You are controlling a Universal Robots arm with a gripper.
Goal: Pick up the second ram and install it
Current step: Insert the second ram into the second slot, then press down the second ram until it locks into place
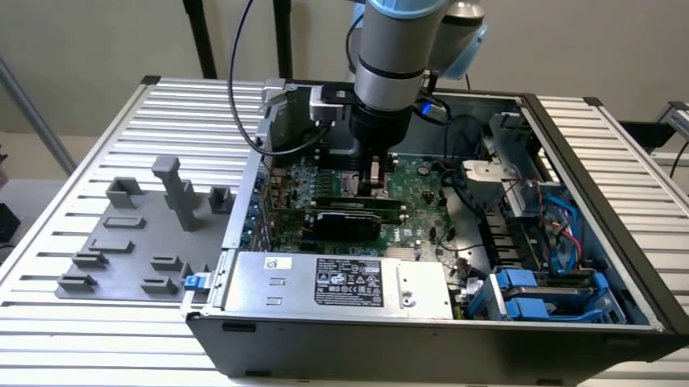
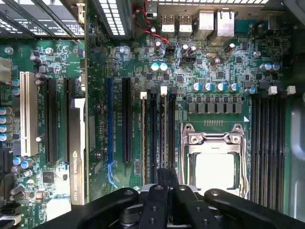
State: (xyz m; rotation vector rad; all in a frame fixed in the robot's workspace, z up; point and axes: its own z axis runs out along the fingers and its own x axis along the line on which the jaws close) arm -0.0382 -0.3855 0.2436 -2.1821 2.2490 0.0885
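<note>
The second ram [image 2: 163, 129] shows edge-on as a thin pale strip standing in a black slot just beside the CPU socket [image 2: 214, 167], one end at a white latch. The gripper [image 2: 167, 175] is drawn narrow, its dark fingers [image 2: 162, 177] closed on the stick's other end. At the centre of the exterior view the gripper [image 1: 373, 184] reaches down onto the green motherboard [image 1: 415, 181] inside an open black computer case [image 1: 431, 339]. A silver power supply [image 1: 334, 282] lies in the lower middle. The case rests on a slatted metal table [image 1: 97, 339], with grey holder blocks [image 1: 161, 210] at the left. Pale walls stand behind.
</note>
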